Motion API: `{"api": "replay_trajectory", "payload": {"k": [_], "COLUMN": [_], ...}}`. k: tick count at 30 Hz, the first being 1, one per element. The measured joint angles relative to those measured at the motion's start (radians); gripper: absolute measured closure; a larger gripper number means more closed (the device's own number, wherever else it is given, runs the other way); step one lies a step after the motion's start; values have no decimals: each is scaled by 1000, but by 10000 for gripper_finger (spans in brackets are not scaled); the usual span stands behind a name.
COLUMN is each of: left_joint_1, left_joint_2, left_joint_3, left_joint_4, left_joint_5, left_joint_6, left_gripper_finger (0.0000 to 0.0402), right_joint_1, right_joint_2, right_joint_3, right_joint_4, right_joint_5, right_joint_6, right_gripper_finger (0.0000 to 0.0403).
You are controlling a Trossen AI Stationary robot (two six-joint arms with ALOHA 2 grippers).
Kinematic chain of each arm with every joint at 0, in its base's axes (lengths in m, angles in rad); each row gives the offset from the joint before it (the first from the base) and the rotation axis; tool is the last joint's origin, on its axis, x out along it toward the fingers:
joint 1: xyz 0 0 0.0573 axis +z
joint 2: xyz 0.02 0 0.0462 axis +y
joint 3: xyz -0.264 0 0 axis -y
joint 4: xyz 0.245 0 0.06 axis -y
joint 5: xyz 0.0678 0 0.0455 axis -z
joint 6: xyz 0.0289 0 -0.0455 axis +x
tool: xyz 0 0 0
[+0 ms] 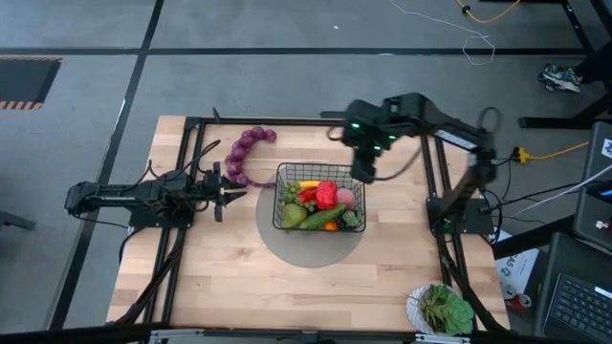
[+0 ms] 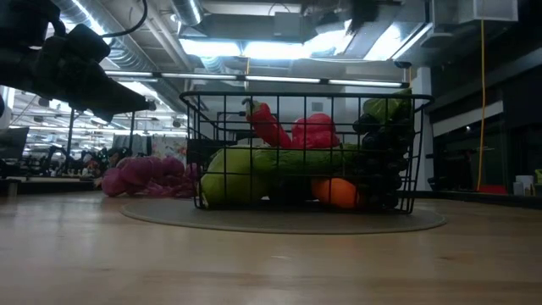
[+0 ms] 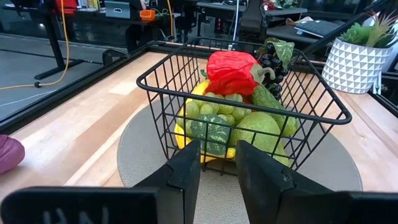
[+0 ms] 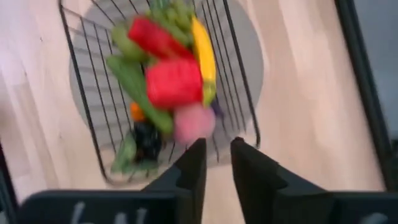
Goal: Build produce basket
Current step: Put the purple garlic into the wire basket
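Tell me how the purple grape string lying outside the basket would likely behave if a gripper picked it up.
The purple grape string lies in a loose curve on the table beside the basket, so it is probably floppy and would drape from one grip point. Its bead-like round segments suggest a pinch could slip between them. It looks like a light toy, unlikely to roll far.
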Motion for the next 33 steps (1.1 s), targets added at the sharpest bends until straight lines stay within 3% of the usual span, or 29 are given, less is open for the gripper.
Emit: {"api": "replay_trajectory", "payload": {"k": [8,14,16,20,24,31,33], "left_joint_1": [0,0,0,0,0,0,0], "left_joint_2": [0,0,0,0,0,0,0], "left_joint_3": [0,0,0,0,0,0,0], "left_joint_4": [0,0,0,0,0,0,0], "left_joint_5": [0,0,0,0,0,0,-1], "left_joint_6": [0,0,0,0,0,0,0], "left_gripper_finger": [305,305,305,305,305,305,305], "right_joint_1": [131,308,361,442,466,449,437], "right_joint_2": [-401,-709,-813,-975,-1083,-1265,-1314], "right_joint_3": [-544,-993,-1161,-1515,-1789,-2078,-2085], "right_joint_4": [112,431,627,1140,1594,1954,1929], "right_joint_5": [169,263,290,265,249,306,307], "right_joint_6": [372,522,503,309,162,51,38], "right_gripper_finger": [394,391,392,400,394,395,399]}}
